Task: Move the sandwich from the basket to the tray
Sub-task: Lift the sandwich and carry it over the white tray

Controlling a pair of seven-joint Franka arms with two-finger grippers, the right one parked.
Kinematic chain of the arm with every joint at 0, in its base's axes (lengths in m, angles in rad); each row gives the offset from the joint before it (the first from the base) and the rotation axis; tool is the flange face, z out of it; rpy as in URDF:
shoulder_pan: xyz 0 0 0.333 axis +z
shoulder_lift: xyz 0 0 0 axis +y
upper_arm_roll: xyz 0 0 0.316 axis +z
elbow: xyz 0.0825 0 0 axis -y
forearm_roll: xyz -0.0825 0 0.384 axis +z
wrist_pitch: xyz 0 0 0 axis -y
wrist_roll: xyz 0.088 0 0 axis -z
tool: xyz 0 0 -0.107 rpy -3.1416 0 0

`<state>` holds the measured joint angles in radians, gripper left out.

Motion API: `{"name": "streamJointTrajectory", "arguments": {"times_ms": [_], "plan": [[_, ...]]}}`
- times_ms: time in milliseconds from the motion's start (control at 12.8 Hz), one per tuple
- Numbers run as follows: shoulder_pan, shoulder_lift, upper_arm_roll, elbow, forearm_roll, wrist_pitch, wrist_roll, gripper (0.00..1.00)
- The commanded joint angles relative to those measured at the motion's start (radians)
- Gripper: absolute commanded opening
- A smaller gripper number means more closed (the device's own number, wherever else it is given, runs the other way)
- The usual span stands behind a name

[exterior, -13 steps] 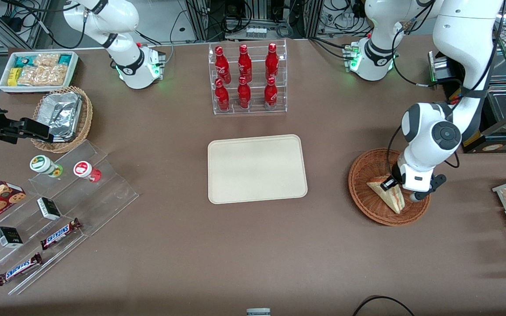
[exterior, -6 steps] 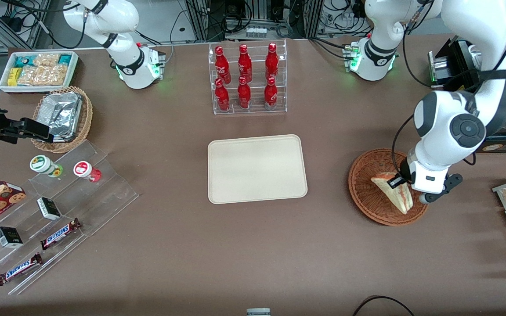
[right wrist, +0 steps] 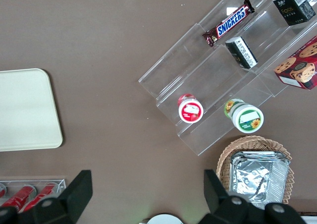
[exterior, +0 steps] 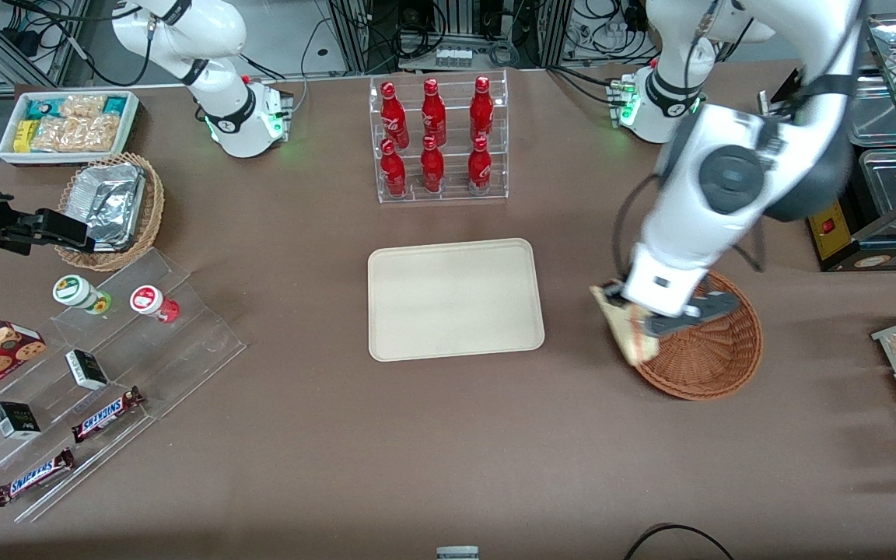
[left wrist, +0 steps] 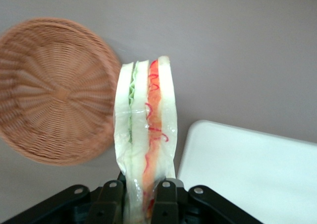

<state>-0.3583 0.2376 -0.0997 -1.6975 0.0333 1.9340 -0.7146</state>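
Gripper (left wrist: 140,196) clamped on sandwich (left wrist: 146,135) above basket (exterior: 716,354) rim, filling layers plain only from the wrist

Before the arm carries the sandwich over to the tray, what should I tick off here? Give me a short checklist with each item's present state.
1. Tool shut on the sandwich: ok, its fingers clamp the wedge's lower end in the wrist view.
2. Sandwich clear of the basket: ok, it hangs above the basket's rim on the tray's side.
3. Basket has nothing left in it: ok.
4. Tray free to receive it: ok, its surface is bare.
5. Path between basket and tray: ok, only bare table shows there.
6. Grip firm enough for the carry: cannot tell.
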Motion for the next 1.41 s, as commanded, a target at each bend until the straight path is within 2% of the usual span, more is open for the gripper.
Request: {"name": "streamJointTrajectory", "arguments": {"times_ms": [0, 469, 1094, 1328], "plan": [[-0.112, 0.069, 0.012, 0.067, 0.011, -0.020, -0.011, 0.21], [-0.312, 0.277, 0.014, 0.194, 0.004, 0.019, -0.072, 0.22], [-0.406, 0.403, 0.012, 0.197, 0.002, 0.160, -0.103, 0.22], [-0.412, 0.434, 0.012, 0.196, 0.002, 0.186, -0.195, 0.23]]}}
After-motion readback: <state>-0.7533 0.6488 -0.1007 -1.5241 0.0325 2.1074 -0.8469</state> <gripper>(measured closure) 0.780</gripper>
